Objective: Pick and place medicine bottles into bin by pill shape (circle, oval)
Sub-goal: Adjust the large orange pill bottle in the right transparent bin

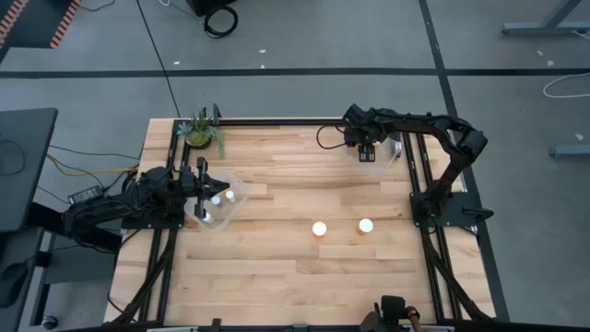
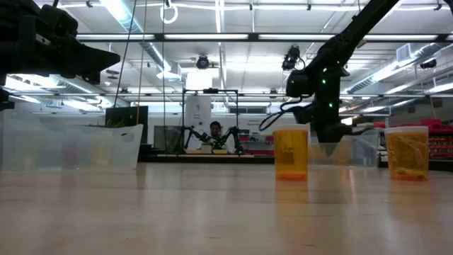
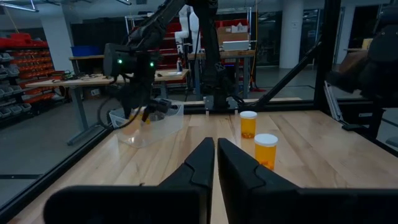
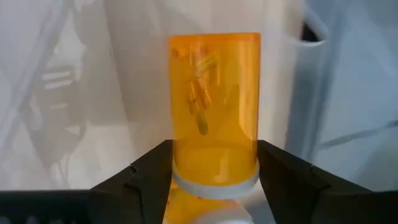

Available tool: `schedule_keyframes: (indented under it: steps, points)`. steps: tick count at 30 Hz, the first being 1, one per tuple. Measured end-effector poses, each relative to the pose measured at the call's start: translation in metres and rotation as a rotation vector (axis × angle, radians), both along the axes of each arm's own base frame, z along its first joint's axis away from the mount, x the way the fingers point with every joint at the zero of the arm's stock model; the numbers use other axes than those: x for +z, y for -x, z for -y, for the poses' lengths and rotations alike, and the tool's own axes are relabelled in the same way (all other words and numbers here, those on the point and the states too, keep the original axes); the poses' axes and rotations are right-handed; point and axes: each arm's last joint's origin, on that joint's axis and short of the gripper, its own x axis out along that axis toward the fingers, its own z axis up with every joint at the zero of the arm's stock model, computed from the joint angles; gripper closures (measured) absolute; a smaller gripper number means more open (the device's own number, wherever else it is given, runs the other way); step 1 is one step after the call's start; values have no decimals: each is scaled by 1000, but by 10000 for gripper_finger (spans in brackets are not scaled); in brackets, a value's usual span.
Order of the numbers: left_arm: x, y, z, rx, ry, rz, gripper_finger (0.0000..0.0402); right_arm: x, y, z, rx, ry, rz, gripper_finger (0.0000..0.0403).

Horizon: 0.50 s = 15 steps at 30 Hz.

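My right gripper (image 1: 367, 150) is at the table's far right, over a clear bin (image 1: 391, 148), and is shut on an amber medicine bottle (image 4: 214, 106) with oblong pills inside. Two more amber bottles with white caps (image 1: 319, 229) (image 1: 366, 225) stand upright on their bases on the wood table; they also show in the low view (image 2: 291, 152) (image 2: 407, 151). My left gripper (image 3: 216, 163) is shut and empty above a second clear bin (image 1: 219, 205) at the table's left, which holds white-capped bottles (image 1: 218, 197). My right gripper pinches the bottle between its two fingers (image 4: 152, 171) at its white-cap end (image 4: 186, 163). The amber body reaches out past the fingertips, along the fingers. The clear bin's walls show all around it; whether its far end rests on the bin, I cannot tell.
A green potted plant (image 1: 201, 131) stands at the table's far left corner. Black frame rails (image 1: 415, 175) run along the table's left, right and far edges. Bare wood (image 1: 277, 267) lies toward the near edge. A person (image 2: 214, 133) sits in the room beyond.
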Motion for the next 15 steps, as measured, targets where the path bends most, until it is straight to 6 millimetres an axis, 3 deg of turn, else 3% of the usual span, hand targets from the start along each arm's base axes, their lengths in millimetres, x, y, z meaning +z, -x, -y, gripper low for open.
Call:
schedule_keyframes:
  steps: [6,15]
  points:
    - [0,0,0,0,0,0,366,32,-12,-2,-128,10,2,179]
    - [0,0,0,0,0,0,373,74,-30,-26,-305,-7,27,177]
